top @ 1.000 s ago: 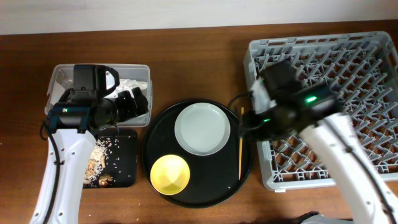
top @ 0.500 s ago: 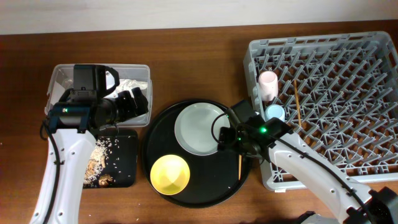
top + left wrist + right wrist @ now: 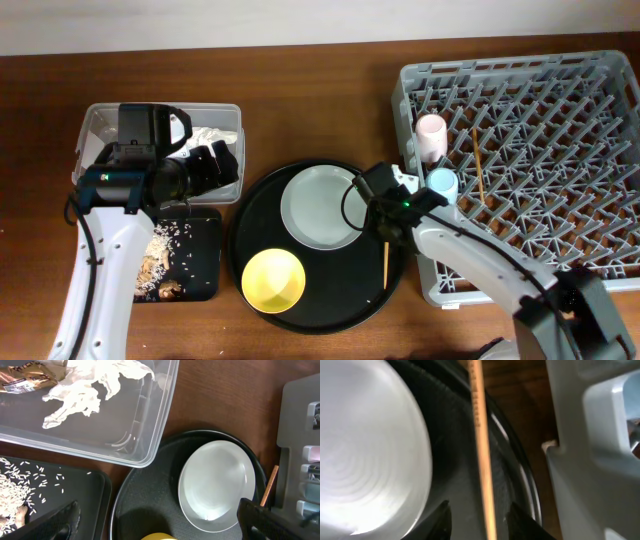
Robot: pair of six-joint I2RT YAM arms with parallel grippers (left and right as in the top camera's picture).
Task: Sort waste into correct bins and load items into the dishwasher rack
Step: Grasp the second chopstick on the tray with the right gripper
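Straddling the wooden chopstick (image 3: 479,435) on the round black tray (image 3: 454,477) with right gripper (image 3: 480,521) parted — hovering with left gripper (image 3: 162,522) splayed wide.

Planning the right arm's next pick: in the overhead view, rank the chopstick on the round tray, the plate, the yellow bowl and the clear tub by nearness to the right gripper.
From the right gripper:
1. the chopstick, right at it
2. the plate, just to its left
3. the yellow bowl, lower left
4. the clear tub, far left
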